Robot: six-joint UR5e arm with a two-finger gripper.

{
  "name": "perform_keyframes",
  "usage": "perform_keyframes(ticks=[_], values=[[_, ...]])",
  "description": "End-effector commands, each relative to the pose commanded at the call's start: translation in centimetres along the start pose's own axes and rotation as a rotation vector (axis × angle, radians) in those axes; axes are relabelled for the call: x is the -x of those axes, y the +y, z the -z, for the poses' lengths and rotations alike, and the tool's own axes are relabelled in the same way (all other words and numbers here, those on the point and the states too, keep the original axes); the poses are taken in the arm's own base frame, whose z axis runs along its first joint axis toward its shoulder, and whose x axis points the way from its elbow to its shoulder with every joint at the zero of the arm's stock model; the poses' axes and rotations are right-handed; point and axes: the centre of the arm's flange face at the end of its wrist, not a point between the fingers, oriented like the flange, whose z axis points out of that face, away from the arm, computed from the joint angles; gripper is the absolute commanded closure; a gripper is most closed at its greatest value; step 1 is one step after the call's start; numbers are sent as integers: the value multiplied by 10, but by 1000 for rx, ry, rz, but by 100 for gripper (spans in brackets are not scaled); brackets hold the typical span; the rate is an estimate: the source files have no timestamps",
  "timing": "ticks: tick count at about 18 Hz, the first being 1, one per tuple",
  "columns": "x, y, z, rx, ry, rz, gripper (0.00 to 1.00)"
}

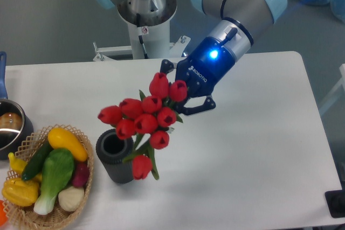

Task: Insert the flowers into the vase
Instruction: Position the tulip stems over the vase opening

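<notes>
The flowers (pixel 144 119), a bunch of red tulip buds with green leaves, are held in the air over the table, buds facing the camera and hanging down to the left. My gripper (pixel 183 91) is shut on the bunch from the upper right; the stems are mostly hidden behind the buds. The vase (pixel 115 158), a short dark grey ribbed cylinder, stands upright on the table just below and left of the bunch. Its mouth is open and empty. The lowest bud is just to the right of the vase in the picture.
A woven basket (pixel 86 184) with yellow, green and white vegetables stands just left of the vase. A metal pot (pixel 16 144) with a blue handle is at the left edge. The arm's base (pixel 145 12) stands behind the table.
</notes>
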Motion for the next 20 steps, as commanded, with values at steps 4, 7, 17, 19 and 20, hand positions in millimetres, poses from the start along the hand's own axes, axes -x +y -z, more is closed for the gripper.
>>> perform_keyframes(ticks=[4,7,17,19,20], values=[[-6,1,-11,2,21,-6,100],[-13,2,-28,-3,57,-48,100],[-28,1,-60,-16,131,-54,100],[-23,6,-63,-14,133,-53,100],[-21,10,-66,-14,138,-58,100]])
